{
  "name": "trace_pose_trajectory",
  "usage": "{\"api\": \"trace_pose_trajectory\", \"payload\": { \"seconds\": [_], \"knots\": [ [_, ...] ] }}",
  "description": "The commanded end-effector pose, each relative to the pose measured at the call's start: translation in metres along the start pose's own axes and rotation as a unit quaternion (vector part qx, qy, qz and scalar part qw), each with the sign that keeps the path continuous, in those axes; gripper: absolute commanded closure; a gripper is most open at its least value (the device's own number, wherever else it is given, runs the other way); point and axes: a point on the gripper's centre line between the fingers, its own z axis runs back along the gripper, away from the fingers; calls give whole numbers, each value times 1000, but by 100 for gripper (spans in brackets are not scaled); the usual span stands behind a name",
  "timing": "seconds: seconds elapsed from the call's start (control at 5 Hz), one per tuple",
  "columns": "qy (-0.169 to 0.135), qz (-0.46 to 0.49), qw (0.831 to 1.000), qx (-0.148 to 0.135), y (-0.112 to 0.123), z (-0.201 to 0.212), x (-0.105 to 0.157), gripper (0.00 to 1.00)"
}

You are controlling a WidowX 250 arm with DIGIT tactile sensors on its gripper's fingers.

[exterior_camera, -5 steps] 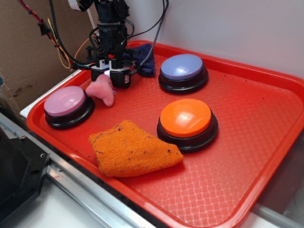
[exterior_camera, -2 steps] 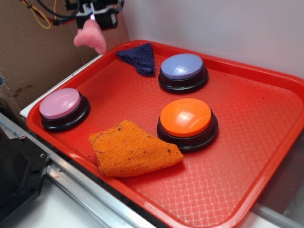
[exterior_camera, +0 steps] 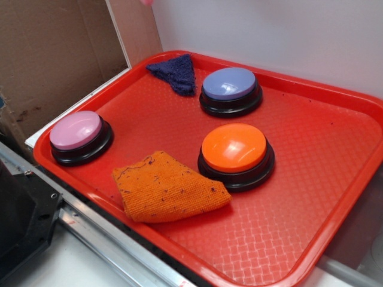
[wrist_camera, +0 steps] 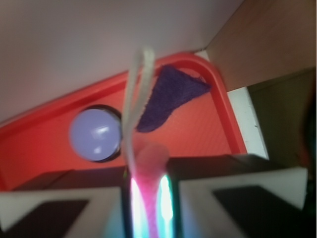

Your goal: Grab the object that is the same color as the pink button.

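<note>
The pink button [exterior_camera: 76, 130] with a light pink dome and black base sits at the tray's left edge. In the exterior view my gripper is out of frame above; only a pink sliver of the plush toy [exterior_camera: 146, 2] shows at the top edge. In the wrist view my gripper [wrist_camera: 148, 201] is shut on the pink plush toy [wrist_camera: 151, 161], squeezed between the two lit pads, high above the tray. A pale cord [wrist_camera: 134, 99] hangs in front of the camera.
The red tray [exterior_camera: 335, 149] holds a lavender-blue button [exterior_camera: 230, 84] [wrist_camera: 95, 135], an orange button [exterior_camera: 234, 148], an orange knitted cloth [exterior_camera: 164, 186] at the front and a dark blue cloth [exterior_camera: 176, 72] [wrist_camera: 168, 94] at the far corner. A cardboard wall [exterior_camera: 54, 54] stands at the left.
My gripper has lifted the pink plush toy off the tray beside the pink button, up and back, and has left the exterior view almost entirely.
</note>
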Motion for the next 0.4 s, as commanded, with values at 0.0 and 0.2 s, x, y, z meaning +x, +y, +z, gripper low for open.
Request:
{"api": "trace_pose_trajectory", "payload": {
  "seconds": [0.0,0.2],
  "knots": [
    [-57,3,998,-12,3,80,-45,100],
    [-63,9,998,6,7,76,-46,100]
  ]
}}
